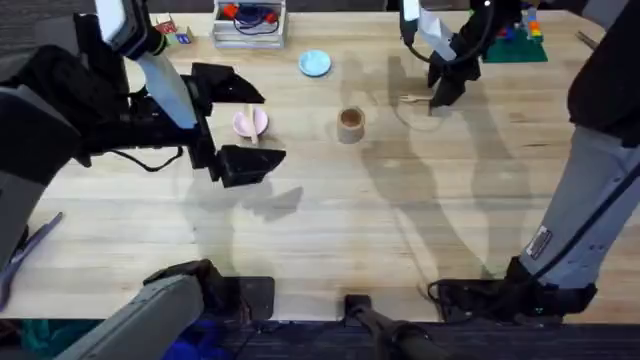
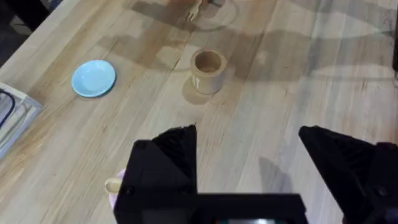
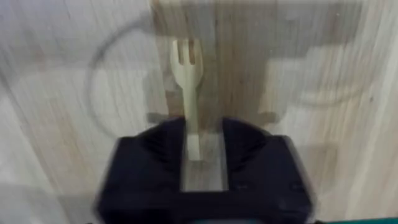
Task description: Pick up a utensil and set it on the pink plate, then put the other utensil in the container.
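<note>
The right gripper (image 3: 202, 140) is lowered over the handle end of the wooden fork (image 3: 188, 81), which lies flat on the table (image 1: 330, 220) to the right of the tan cup (image 1: 350, 124); the fingers straddle the handle with a narrow gap on either side and have not closed on it. The left gripper (image 2: 249, 162) hangs above the table with its jaws spread wide and empty. The wooden spoon (image 1: 252, 124) rests on the pink plate (image 1: 243, 123), left of the cup, with the light-blue plate (image 1: 315, 64) farther back.
</note>
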{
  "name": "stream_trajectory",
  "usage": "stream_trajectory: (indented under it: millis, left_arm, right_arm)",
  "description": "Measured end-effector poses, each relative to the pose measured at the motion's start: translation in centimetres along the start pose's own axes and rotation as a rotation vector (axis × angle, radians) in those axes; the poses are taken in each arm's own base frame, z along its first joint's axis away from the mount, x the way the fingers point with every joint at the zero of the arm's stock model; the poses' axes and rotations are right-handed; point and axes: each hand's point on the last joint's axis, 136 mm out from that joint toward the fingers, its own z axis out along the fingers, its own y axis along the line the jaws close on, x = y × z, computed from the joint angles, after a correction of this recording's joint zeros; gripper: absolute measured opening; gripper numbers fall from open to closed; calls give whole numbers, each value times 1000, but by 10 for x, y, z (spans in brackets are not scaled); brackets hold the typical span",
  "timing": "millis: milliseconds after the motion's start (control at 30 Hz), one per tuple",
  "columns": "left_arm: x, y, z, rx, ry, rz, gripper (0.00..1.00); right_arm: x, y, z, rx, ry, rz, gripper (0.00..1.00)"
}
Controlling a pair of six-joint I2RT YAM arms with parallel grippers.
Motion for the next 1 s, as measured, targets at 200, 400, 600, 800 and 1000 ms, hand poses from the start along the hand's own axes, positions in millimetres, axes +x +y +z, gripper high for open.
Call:
stream_trajectory:
  millis: [200, 400, 600, 800, 1000]
  left_arm:
    - [0, 0, 0, 0, 0, 0, 993]
    - [0, 0, 0, 0, 0, 0, 993]
    - [0, 0, 0, 0, 0, 0, 993]
    - [0, 0, 0, 0, 0, 0, 993]
    - [0, 0, 0, 0, 0, 0, 993]
  right_arm:
    - [-3, -4, 0, 11, -17, -7, 40]
    - [-4, -4, 0, 11, -19, -6, 33]
    - [-7, -1, -3, 7, -8, -16, 31]
    - [-6, 19, -9, -49, 11, -13, 31]
    - [-12, 35, -48, -24, 15, -25, 31]
